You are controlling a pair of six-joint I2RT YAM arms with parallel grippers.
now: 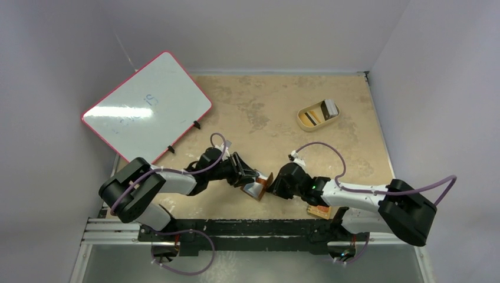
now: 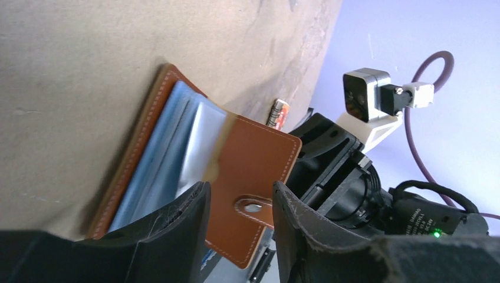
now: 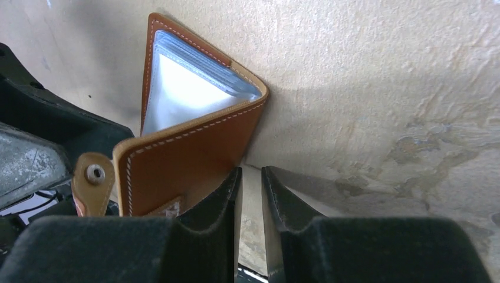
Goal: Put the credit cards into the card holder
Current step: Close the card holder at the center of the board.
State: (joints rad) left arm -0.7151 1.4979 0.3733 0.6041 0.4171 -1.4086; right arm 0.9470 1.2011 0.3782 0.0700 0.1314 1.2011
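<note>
**Wallet (image 1: 258,187) half open between two claws at 6 o'clock**

The tabletop (image 1: 265,100) carries a whiteboard (image 1: 147,109), askew at 10 o'clock. Both arms reach inward and meet near the front edge at 6 o'clock. The left claw (image 2: 242,218) is open, its fingers straddling the edge of the wallet's cover by the snap tab. The right claw (image 3: 250,200) is narrowly open with nothing in the gap. One of its fingers touches the outside of the cover. The wallet stands on the tabletop between them, its bluish clear pockets showing. A tan dish (image 1: 303,122) at 2 o'clock, well apart from the wallet, holds the cards (image 1: 319,113). An orange-red packet (image 1: 319,211) shows under the right arm at 5 o'clock.
</note>
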